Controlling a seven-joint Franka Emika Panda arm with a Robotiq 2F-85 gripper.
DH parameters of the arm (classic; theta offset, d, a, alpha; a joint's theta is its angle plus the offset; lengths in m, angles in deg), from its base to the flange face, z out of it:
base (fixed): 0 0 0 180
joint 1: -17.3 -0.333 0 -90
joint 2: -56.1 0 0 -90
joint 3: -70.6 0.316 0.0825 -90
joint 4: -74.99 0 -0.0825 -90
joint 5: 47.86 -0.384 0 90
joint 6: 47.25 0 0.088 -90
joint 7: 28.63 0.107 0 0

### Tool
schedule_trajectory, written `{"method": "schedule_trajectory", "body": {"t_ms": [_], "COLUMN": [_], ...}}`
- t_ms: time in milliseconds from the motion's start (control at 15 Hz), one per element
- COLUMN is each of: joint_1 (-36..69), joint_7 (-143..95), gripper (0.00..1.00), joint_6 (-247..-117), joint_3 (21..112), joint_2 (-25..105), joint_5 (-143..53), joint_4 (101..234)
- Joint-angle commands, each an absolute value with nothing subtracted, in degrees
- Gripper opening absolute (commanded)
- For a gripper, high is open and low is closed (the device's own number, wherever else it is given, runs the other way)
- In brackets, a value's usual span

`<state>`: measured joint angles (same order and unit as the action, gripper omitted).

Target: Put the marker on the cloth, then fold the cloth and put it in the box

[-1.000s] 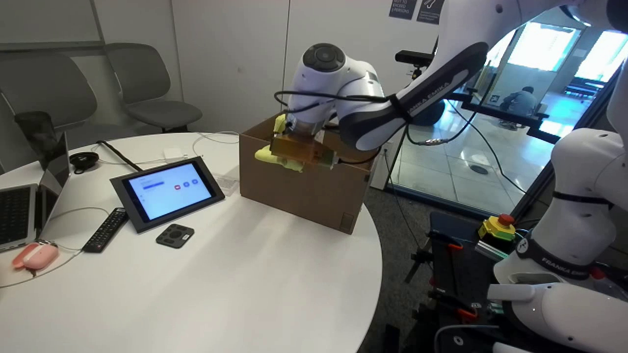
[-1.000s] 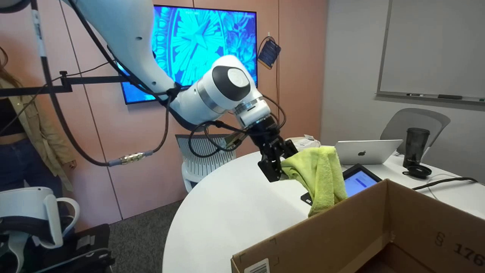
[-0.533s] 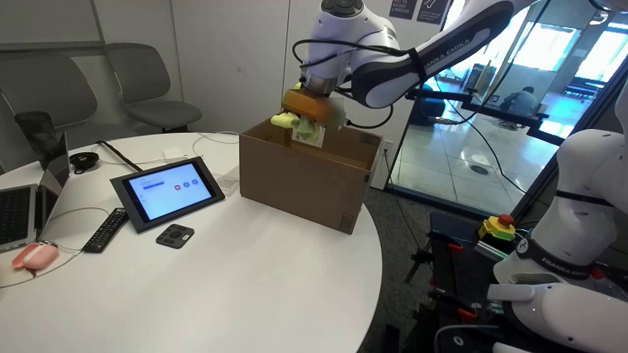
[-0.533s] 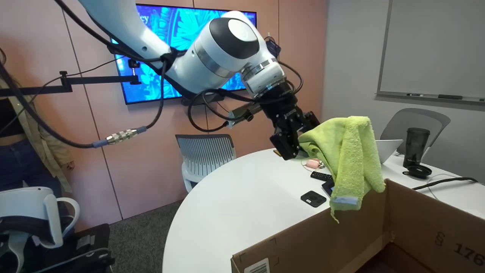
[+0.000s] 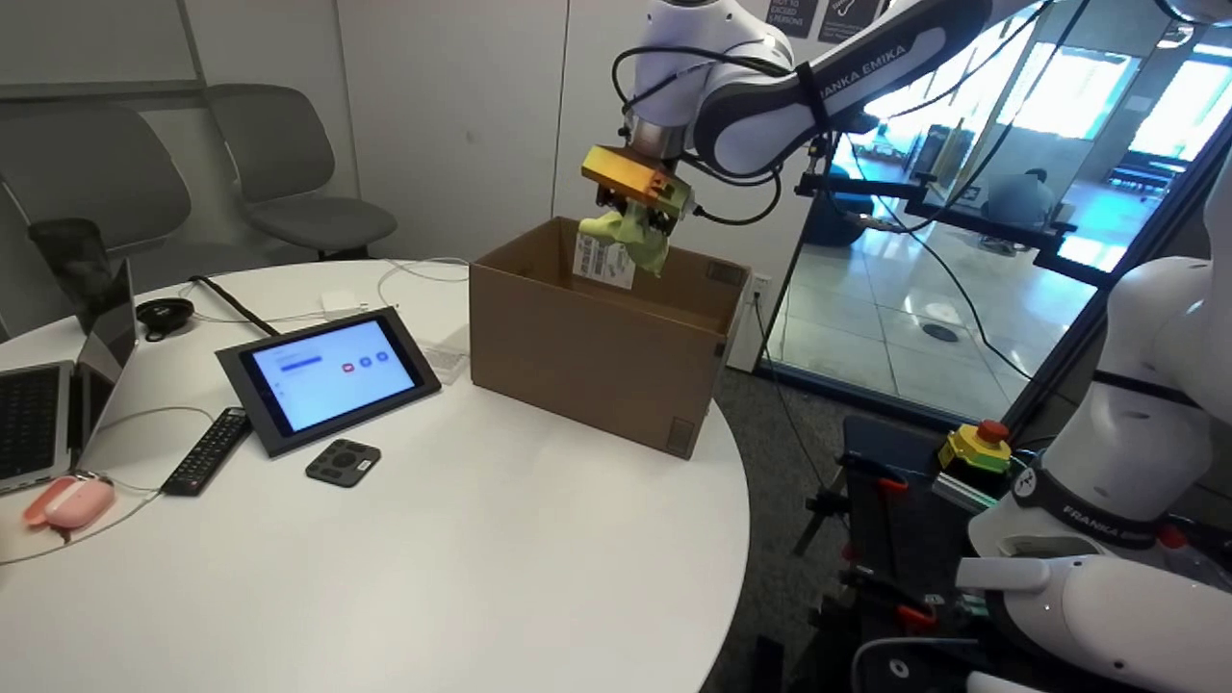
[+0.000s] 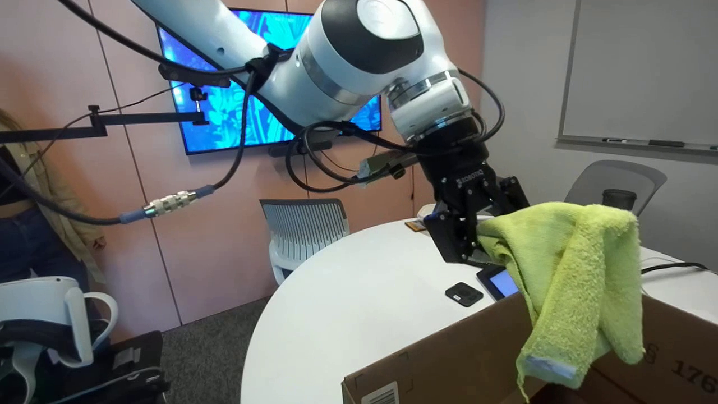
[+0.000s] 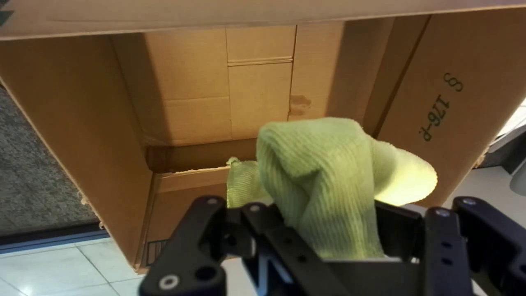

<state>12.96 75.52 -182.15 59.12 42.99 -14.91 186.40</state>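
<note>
Robotiq gripper (image 7: 328, 226): clamped on yellow-green cloth (image 7: 320, 176), pinching a bunched fold; held above cardboard box (image 5: 597, 356).
Laptop (image 5: 43, 414): open, at far left on round white table (image 5: 539, 558) in an exterior view.
Pink earbud case (image 5: 77, 503): just beside laptop.
Remote control (image 5: 205, 452): black, lying between laptop and touch panel (image 5: 332, 375).
Touch panel: lit, propped at a slant.
Cardboard box: open-topped, near table edge, right of touch panel.
Yellow-green cloth: hanging in folds over cardboard box in both exterior views; cannot tell if below rim at lower end.
Emergency-stop button (image 5: 991, 432): red on yellow, well apart from cardboard box.
</note>
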Motion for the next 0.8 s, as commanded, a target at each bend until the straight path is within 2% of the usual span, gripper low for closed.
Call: {"method": "schedule_trajectory", "body": {"t_ms": [0, 400, 467, 533, 667, 733], "joint_1": [17.3, 21.3, 21.7, 21.9, 21.7, 21.6], "joint_7": [71.7, 68.6, 68.3, 68.1, 67.7, 67.6], "gripper": [0.05, 0.06, 0.22, 0.31, 0.42, 0.52], "joint_6": [-181.8, -181.3, -181.1, -181.0, -180.9, -180.7], "joint_3": [59.7, 58.7, 58.6, 58.5, 57.9, 57.7], "joint_2": [37.9, 26.4, 24.4, 22.7, 24.5, 24.0], "joint_5": [-21.0, -30.3, -31.7, -32.9, -34.2, -34.7], "joint_4": [181.7, 174.1, 172.5, 171.0, 173.0, 172.6]}}
